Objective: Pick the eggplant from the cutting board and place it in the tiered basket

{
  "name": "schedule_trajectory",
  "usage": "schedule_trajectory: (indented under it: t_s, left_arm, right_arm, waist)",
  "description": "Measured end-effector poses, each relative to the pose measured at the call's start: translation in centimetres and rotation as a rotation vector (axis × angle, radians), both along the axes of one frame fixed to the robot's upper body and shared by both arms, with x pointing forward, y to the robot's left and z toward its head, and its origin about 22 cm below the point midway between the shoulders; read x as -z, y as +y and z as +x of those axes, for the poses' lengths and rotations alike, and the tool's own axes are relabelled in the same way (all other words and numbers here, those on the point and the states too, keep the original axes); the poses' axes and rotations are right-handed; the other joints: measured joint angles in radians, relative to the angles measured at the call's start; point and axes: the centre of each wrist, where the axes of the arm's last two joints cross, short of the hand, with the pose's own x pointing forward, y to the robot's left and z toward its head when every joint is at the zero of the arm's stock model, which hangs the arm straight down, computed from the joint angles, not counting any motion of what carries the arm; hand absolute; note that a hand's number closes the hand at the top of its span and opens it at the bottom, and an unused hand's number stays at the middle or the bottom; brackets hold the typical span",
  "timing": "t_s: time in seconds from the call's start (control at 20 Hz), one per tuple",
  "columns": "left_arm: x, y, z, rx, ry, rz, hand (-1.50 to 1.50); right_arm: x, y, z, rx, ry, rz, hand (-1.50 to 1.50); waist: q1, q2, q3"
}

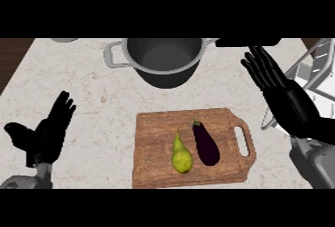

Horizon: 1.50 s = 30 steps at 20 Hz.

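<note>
A dark purple eggplant [206,143] lies lengthwise on the wooden cutting board [157,128], right of a yellow-green pear [181,155]. My right hand [288,99] hovers open to the right of the board, fingers straight and pointing away, apart from the eggplant. Behind that hand, at the right edge, stands the wire tiered basket [313,73], partly hidden by it. At the lower left my left hand [46,133] hovers open above the counter, fingers up.
A large grey pot [162,55] with side handles stands behind the board at the counter's far middle. The board's handle slot [244,141] faces right. A dark object [247,42] sits at the back right. The counter's left edge meets dark wood.
</note>
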Motion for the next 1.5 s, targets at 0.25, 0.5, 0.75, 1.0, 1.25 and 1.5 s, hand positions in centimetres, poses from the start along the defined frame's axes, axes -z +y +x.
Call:
schedule_trajectory:
  t_s: [0.25, 0.5, 0.75, 1.0, 1.25, 1.5]
  left_arm:
    - [-1.7, 1.0, 1.2, 0.001, -0.062, 0.174, 0.0]
    - [-2.2, 2.4, 1.2, -0.017, -0.081, 0.293, 0.0]
    - [-2.3, 2.7, 1.0, -0.01, -0.08, 0.353, 0.0]
    - [-2.3, 2.3, 1.3, 0.006, -0.077, 0.37, 0.0]
    - [-2.7, 1.5, 2.0, 0.037, -0.09, 0.382, 0.0]
    - [-2.8, 0.7, 2.4, 0.06, -0.097, 0.384, 0.0]
  right_arm:
    - [2.3, 0.8, -0.6, 0.169, 0.161, 0.013, 1.5]
    - [6.3, -3.4, -1.3, 0.581, 0.324, -0.083, -1.5]
    - [7.7, -2.6, -3.4, 0.812, 0.347, -0.183, -1.5]
    - [6.2, -2.6, -5.1, 0.825, 0.446, -0.379, -1.5]
    - [3.4, -2.1, -5.2, 0.712, 0.595, -0.655, -1.5]
    - [-0.7, 0.4, -3.9, 0.641, 0.686, -0.843, -1.5]
  waist:
    - [0.006, 0.0, -0.01]
    - [-0.044, -0.004, -0.018]
    - [-0.026, -0.024, -0.038]
    - [-0.016, -0.018, -0.033]
    - [0.01, -0.009, -0.028]
    - [0.037, -0.002, -0.023]
